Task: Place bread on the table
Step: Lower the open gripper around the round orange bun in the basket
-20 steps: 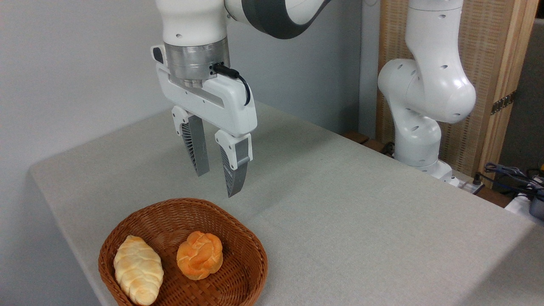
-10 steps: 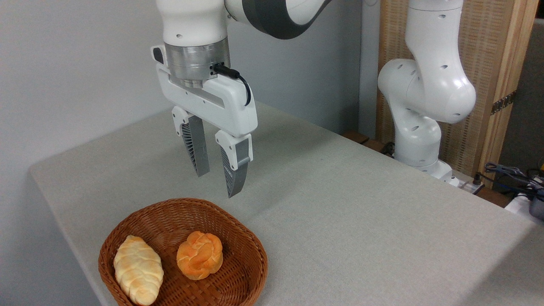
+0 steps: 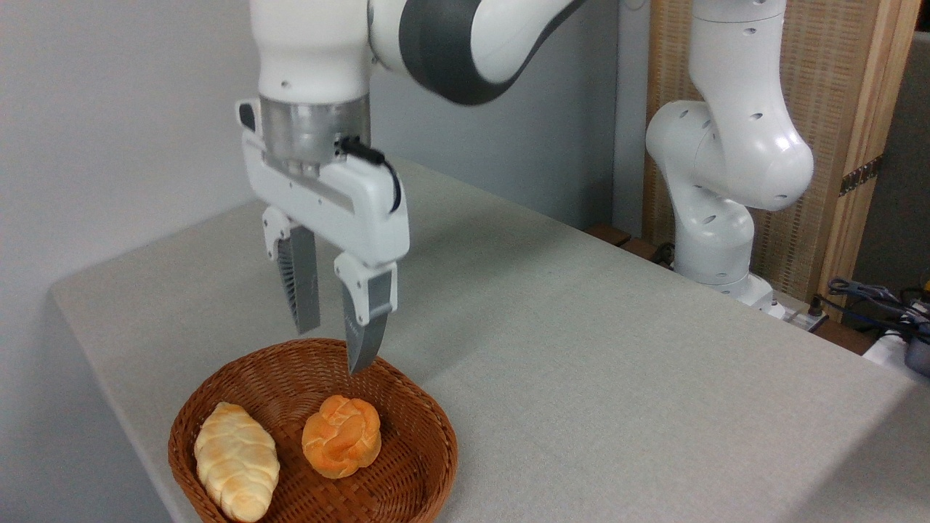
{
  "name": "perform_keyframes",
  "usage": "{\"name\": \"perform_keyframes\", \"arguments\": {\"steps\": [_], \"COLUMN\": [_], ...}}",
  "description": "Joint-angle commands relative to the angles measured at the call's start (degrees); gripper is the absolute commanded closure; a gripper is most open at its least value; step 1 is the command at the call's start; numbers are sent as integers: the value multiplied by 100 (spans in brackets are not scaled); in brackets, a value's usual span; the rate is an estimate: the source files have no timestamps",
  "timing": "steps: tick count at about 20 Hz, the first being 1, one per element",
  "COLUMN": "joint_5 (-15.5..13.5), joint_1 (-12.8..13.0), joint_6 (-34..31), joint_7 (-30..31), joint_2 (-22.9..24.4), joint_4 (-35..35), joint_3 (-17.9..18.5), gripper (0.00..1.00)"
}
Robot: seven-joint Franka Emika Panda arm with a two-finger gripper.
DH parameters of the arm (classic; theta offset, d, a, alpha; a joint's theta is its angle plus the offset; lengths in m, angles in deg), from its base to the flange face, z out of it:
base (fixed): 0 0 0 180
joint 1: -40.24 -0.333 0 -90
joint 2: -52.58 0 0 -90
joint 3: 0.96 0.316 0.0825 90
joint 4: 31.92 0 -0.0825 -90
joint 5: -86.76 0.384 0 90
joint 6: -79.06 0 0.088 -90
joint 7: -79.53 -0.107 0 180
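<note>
- Camera view: the gripper point(image 3: 333, 350) points straight down over the back part of the brown wicker basket point(image 3: 418, 465), its two ribbed grey fingers point(image 3: 301, 283) spread apart with a clear gap and nothing between them.
- Its nearer fingertip hangs just above the basket's rear rim, not touching bread or wicker.
- Below and slightly in front of the fingertips sits the bread point(image 3: 341, 436), the round orange-golden knotted roll, resting on the basket floor near the middle.
- Just left of it in the same basket lies a longer pale braided loaf point(image 3: 236, 460), set on a slant, close to the roll but apart from it.
- The basket stands at the near left corner of the table point(image 3: 617, 363), whose grey-beige cloth stretches bare to the right and back.
- Behind the table's far right edge rises the white arm base point(image 3: 716, 181), before a wooden panel point(image 3: 850, 87), with cables point(image 3: 872, 298) at the right edge.
</note>
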Motion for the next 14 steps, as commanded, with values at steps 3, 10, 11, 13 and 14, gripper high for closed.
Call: {"name": "perform_keyframes", "arguments": {"steps": [3,10,11,13,14], "joint_5": [-1,52,52,52,52], "joint_1": [1,1,10,10,19], "joint_6": [234,296,401,454,463], "joint_7": [-226,-244,-236,-235,-235], "joint_2": [-445,-937,-999,-1078,-1096], "joint_4": [13,13,13,13,13], "joint_3": [67,50,41,24,15], "gripper": [0,0,0,0,0]}}
